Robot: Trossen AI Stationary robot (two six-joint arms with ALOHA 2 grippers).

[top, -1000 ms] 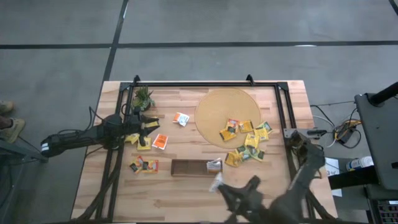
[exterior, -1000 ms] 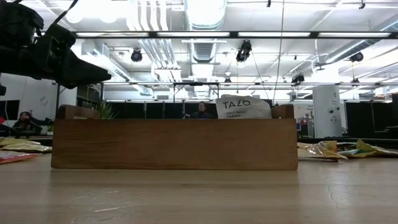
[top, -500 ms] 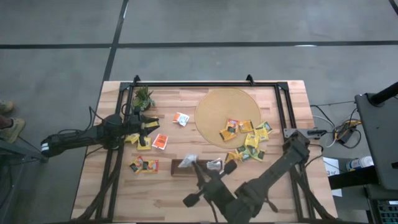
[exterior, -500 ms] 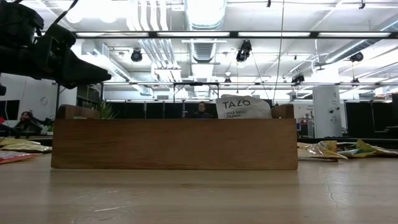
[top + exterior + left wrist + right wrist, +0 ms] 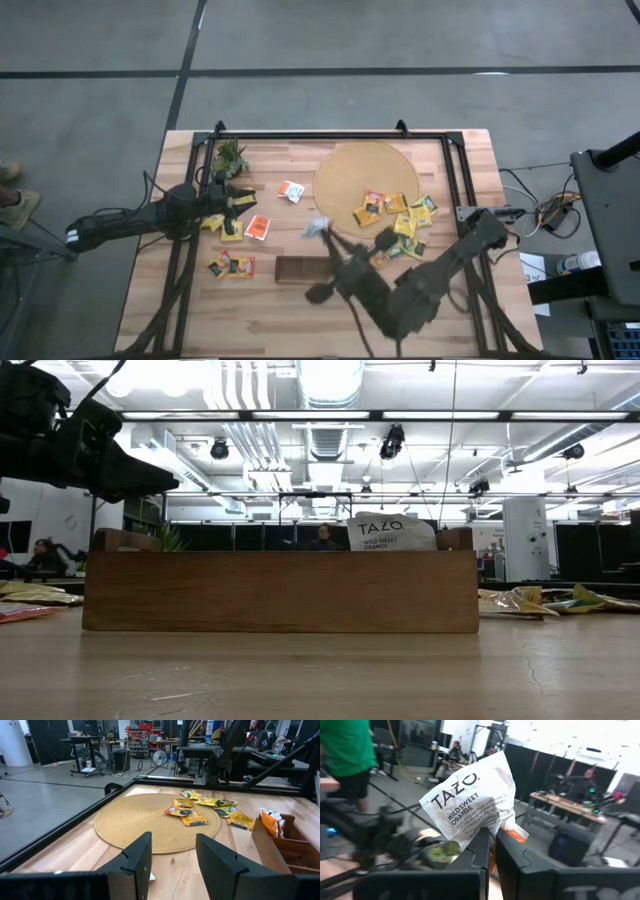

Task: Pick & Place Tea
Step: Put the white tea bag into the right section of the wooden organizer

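Observation:
My right gripper [image 5: 322,232] hangs above the table between the dark brown tray [image 5: 295,268] and the round mat [image 5: 367,175], shut on a white-and-orange tea sachet [image 5: 472,802]. A second white sachet [image 5: 390,532] stands upright in the tray [image 5: 280,590]. Yellow sachets [image 5: 395,205] lie on the mat and just off its near right rim [image 5: 405,242]. Others lie left of the tray [image 5: 231,265], plus an orange one [image 5: 258,227] and a white-and-orange one [image 5: 291,190]. My left gripper [image 5: 172,862] is open and holds nothing, hovering over the sachets at the table's left [image 5: 235,208]. My right gripper pinches the white sachet between its two fingers [image 5: 482,847] by its lower edge, near the orange corner [image 5: 512,832]. The rest of the sachet stands out past the fingertips, printed face toward the wrist camera. It is lifted clear of the table.
A small green plant [image 5: 229,157] stands at the far left corner. A black metal frame [image 5: 330,135] runs round the table's edges. The right arm [image 5: 420,280] reaches across the tray's right half. People and workshop furniture show in the room beyond the table.
My right gripper, still shut on the white sachet, swung from the table's near edge toward the far edge. It passed over the tray and now hangs just beyond it, near the mat's rim. It turned as it went. The left arm kept still.

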